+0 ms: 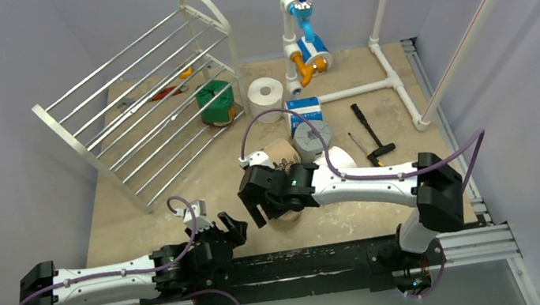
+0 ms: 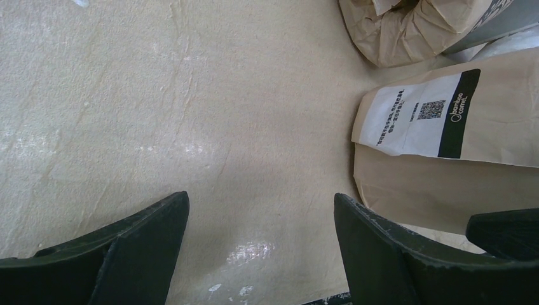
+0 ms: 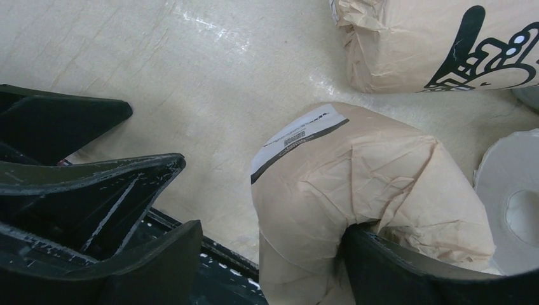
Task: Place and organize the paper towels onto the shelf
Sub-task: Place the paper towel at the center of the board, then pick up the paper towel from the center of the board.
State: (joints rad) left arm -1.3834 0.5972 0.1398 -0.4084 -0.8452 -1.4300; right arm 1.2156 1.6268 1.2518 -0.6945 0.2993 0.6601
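The shelf (image 1: pixel 135 108) leans at the back left, with a green roll (image 1: pixel 215 103) at its right end. Loose paper towels lie mid-table: a white roll (image 1: pixel 266 89), a blue-white pack (image 1: pixel 304 109), a grey roll (image 1: pixel 311 140), a printed tan roll (image 3: pixel 438 44) and another white one (image 3: pixel 511 203). My right gripper (image 3: pixel 272 229) is open around a tan wrapped roll (image 3: pixel 356 184) near the front edge. Its right finger is tucked into the roll's folded end and its left finger stands apart from the roll. Just left, my left gripper (image 2: pixel 260 197) is open over bare table, with the same tan roll (image 2: pixel 445 140) to its right.
A white pipe frame with blue and orange fittings (image 1: pixel 308 47) stands at the back. A black hammer (image 1: pixel 369 129) and a small tool lie to the right. Orange-handled tools (image 1: pixel 167 92) lie behind the shelf rods. The black base rail (image 1: pixel 306 263) runs along the near edge.
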